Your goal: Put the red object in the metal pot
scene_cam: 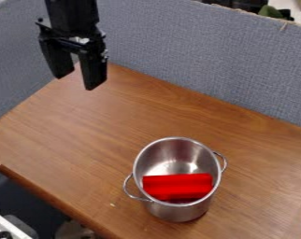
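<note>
The red object [179, 187] lies inside the pot [176, 177] on the counter [78, 140], probably light, stiff and smooth (best pinched across its middle), while the claw [72, 67] hangs spread and empty.

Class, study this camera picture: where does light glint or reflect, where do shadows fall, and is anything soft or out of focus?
Camera view: the metal pot shows bright glints on its rim and a red reflection of the red object on its inner wall; soft shade lies beside the pot on the table; the open gripper looks dark and slightly soft.
</note>
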Controlling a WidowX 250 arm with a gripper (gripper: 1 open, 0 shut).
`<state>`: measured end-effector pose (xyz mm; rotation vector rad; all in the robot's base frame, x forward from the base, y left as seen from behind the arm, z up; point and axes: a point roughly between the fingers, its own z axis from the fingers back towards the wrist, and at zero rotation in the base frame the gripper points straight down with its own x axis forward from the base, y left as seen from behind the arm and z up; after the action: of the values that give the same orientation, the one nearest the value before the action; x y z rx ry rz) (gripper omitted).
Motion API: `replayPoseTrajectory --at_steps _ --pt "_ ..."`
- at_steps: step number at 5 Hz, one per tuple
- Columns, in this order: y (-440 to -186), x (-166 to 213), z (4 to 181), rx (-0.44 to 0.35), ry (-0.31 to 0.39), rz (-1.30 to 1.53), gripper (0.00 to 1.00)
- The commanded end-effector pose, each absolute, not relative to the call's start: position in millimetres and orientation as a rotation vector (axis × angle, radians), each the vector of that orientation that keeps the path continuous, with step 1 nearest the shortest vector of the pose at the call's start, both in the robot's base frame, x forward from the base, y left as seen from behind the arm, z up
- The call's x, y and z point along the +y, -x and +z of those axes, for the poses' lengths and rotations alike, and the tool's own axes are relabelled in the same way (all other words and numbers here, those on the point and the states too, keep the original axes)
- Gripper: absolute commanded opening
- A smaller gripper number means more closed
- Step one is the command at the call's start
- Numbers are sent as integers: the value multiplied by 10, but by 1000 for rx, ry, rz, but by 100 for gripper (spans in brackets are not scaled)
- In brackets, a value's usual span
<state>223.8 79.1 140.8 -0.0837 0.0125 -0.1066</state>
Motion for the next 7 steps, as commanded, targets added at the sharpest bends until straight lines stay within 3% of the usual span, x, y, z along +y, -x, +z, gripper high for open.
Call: replayPoseTrajectory --at_steps 1,4,6,7 --pt "-2108 798 1449 -3 77 -181 100" --pt "-2191 737 577 -33 80 94 100" --pt "-2403 1029 500 -25 73 204 100" --pt "-2222 667 763 -22 72 220 100"
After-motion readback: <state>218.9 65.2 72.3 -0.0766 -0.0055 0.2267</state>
